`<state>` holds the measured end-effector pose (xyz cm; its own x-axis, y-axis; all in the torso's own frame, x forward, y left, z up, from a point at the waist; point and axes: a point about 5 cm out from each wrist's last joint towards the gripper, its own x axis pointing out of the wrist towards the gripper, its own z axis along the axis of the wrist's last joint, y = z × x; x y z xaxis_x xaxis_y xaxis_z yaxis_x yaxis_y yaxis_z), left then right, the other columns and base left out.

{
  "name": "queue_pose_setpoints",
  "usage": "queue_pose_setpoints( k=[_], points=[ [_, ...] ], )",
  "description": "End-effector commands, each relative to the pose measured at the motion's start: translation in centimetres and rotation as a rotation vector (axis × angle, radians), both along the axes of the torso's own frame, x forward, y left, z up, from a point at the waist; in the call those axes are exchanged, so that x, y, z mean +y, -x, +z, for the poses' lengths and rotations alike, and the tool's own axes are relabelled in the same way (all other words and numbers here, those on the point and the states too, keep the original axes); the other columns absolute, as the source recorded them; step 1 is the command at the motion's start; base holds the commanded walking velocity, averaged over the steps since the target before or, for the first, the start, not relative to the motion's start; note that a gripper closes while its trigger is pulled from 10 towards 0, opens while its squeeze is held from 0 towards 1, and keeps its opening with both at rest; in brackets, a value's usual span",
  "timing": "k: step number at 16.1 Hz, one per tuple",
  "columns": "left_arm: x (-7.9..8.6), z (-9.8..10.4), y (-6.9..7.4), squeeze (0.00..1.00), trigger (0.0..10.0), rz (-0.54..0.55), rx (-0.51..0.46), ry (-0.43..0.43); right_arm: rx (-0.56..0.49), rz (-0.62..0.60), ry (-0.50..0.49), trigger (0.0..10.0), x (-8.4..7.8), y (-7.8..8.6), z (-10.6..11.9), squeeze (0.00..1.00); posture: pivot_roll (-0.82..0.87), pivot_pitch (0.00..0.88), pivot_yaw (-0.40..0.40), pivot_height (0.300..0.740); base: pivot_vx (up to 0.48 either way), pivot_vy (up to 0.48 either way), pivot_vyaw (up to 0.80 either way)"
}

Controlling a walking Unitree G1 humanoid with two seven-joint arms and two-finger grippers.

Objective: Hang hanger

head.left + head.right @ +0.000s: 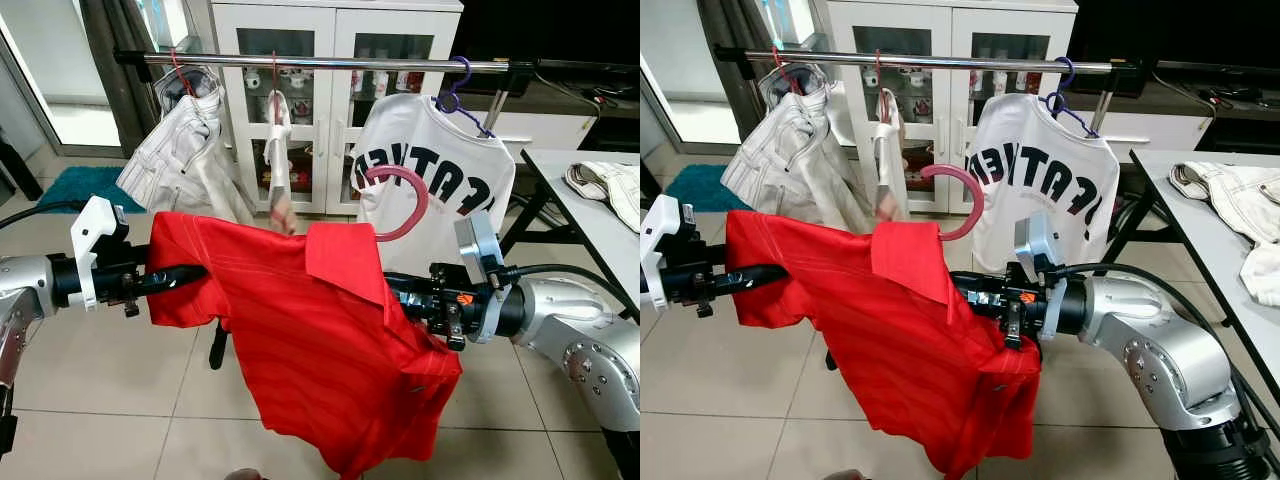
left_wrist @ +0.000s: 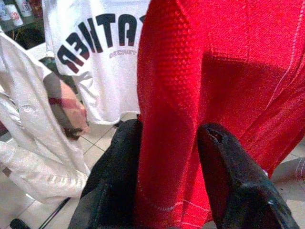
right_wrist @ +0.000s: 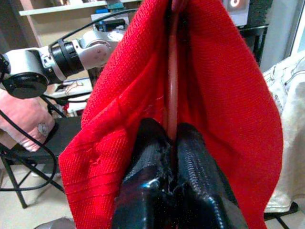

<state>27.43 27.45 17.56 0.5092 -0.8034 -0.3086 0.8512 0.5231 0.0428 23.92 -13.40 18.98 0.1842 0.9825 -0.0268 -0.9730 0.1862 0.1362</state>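
Head views: red knit polo shirt (image 1: 320,340) on pink plastic hanger (image 1: 405,200), below silver metal rail (image 1: 330,62); raise hook level, aim for open gap between pale trousers (image 1: 275,160) and white lettered T-shirt (image 1: 435,165)

Left wrist: left gripper (image 2: 174,191) jaws open around shirt sleeve

Right wrist: right gripper (image 3: 172,143) jaws together on hanger through cloth; pale hanging trousers on right

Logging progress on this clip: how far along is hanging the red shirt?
Done: the red shirt is on its pink hanger. In hand: the right gripper holds it, jaws shut, below the rail. Left: lift the hook onto the rail.
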Motion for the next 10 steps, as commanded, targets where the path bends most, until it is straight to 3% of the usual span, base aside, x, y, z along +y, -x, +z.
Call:
queue_pose_setpoints(
  k=[1, 10],
  points=[
    [-0.31, 0.16, -0.36, 0.0, 0.0, -0.012, 0.0, -0.008, -0.039, 0.01, -0.029, 10.0, -0.07, 0.1, 0.75, 0.0, 0.02, 0.0, 0.026, 0.74, 0.0, 0.0, 0.0],
    [-0.17, 0.06, -0.91, 0.0, 0.0, 0.044, -0.024, 0.016, -0.039, 0.006, -0.038, 10.0, -0.1, 0.16, 0.75, 0.0, 0.02, 0.0, 0.029, 0.74, 0.0, 0.0, 0.0]
  ],
)
